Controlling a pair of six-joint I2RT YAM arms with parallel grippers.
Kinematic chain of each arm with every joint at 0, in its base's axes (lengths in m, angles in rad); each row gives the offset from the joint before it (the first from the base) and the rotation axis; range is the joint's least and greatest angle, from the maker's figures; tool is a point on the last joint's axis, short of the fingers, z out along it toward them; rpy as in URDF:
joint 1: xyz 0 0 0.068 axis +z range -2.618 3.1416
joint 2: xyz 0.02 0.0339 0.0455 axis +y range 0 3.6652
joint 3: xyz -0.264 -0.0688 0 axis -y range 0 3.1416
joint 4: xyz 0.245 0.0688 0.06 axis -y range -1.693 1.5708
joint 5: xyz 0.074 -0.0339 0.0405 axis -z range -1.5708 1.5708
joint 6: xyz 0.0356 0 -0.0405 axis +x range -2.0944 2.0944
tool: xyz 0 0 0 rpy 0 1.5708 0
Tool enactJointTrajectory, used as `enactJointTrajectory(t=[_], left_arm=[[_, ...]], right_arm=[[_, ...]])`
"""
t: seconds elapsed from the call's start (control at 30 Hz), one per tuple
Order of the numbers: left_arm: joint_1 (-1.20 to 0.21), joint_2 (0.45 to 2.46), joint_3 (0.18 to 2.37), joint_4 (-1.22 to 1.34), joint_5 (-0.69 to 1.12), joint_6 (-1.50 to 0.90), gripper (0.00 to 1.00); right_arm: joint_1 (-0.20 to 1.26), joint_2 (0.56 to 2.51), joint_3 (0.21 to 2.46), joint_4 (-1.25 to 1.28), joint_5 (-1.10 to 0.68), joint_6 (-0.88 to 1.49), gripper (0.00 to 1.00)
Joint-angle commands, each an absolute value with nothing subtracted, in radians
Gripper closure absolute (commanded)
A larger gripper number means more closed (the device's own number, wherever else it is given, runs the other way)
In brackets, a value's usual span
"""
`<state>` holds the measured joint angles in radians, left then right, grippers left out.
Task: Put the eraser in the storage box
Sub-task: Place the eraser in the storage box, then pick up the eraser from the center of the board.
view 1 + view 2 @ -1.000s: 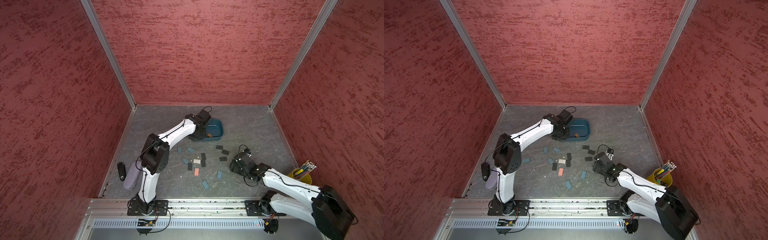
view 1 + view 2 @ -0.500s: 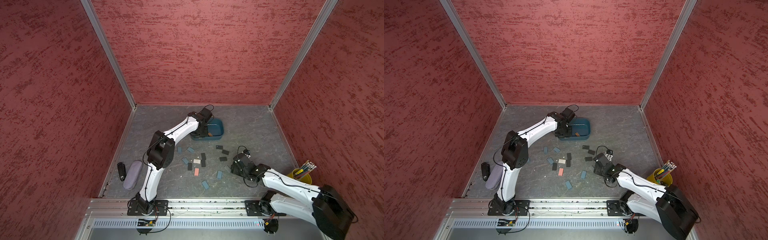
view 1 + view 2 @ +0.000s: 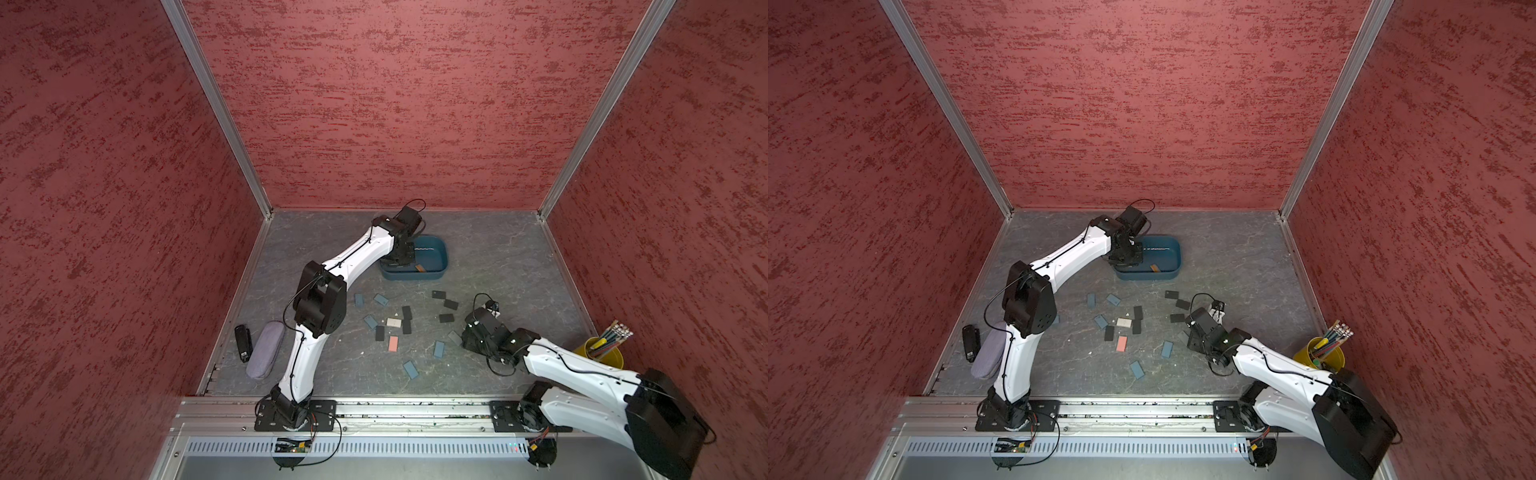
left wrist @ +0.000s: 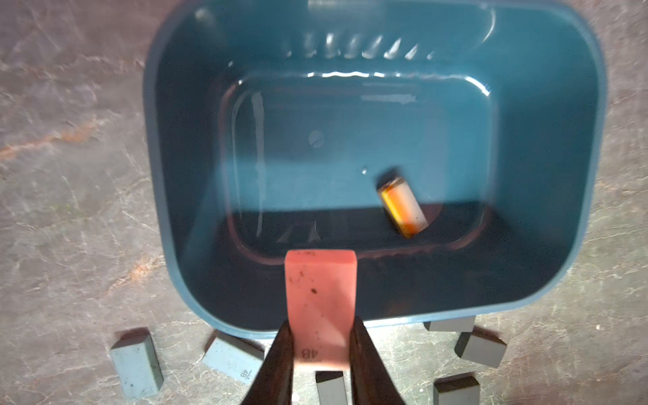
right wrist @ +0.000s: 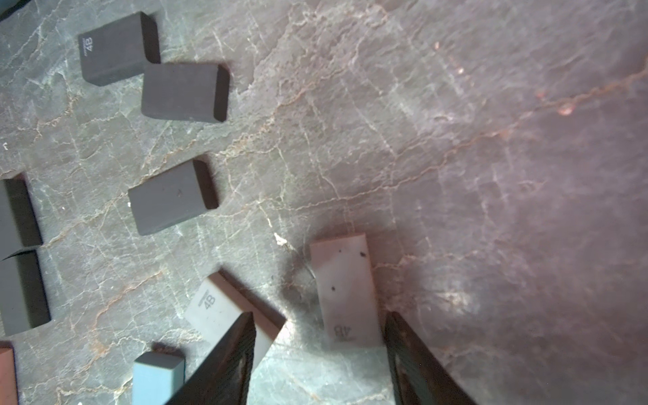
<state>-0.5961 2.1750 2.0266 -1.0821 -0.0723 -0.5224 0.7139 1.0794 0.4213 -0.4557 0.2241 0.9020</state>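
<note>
Was at the release step: pinched a pink eraser (image 4: 321, 280) in the left end effector (image 4: 321, 326), just over the storage box (image 4: 186, 157) wall. Needed only spreading to drop it. Straddled a pale eraser (image 5: 345, 291) on the desk (image 5: 491, 175) with the spread right end effector (image 5: 319, 315).

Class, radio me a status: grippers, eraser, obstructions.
Left gripper shut on pink eraser over storage box. Right gripper open, straddling pale eraser on table. Box opening clear.

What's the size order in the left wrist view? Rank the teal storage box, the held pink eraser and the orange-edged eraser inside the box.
1. Teal plastic storage box.
2. Pink rectangular eraser, though nearness to the camera inflates it.
3. Orange-edged eraser in the box.
</note>
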Motion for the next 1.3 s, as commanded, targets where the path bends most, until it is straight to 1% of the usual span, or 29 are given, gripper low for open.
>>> enactJointTrajectory(t=[0.0,0.37,0.5,0.57,0.7,0.77,0.9,1.07,1.27], left_arm=[[-0.586,2.203,2.072,-1.117,-0.078,-0.502,0.73],[-0.560,2.293,2.136,-1.149,-0.074,-0.487,0.68],[-0.557,2.326,2.175,-1.166,-0.071,-0.482,0.62],[-0.558,2.336,2.184,-1.169,-0.063,-0.482,0.58],[-0.560,2.345,2.193,-1.172,-0.055,-0.481,0.54],[-0.560,2.344,2.195,-1.173,-0.052,-0.479,0.47],[-0.563,2.327,2.197,-1.175,-0.054,-0.474,0.40],[-0.571,2.299,2.194,-1.186,-0.088,-0.462,0.25],[-0.580,2.265,2.155,-1.191,-0.106,-0.459,0.17]], right_arm=[[0.729,1.080,0.417,-0.472,0.253,0.913,0.44],[0.745,1.103,0.428,-0.477,0.262,0.920,0.54],[0.756,1.105,0.430,-0.479,0.275,0.929,0.58],[0.763,1.106,0.431,-0.480,0.282,0.936,0.59],[0.768,1.112,0.432,-0.485,0.291,0.942,0.59],[0.770,1.117,0.435,-0.487,0.296,0.944,0.60],[0.770,1.130,0.442,-0.503,0.318,0.960,0.58],[0.770,1.160,0.455,-0.510,0.332,0.971,0.57],[0.771,1.182,0.465,-0.502,0.350,0.979,0.57]])
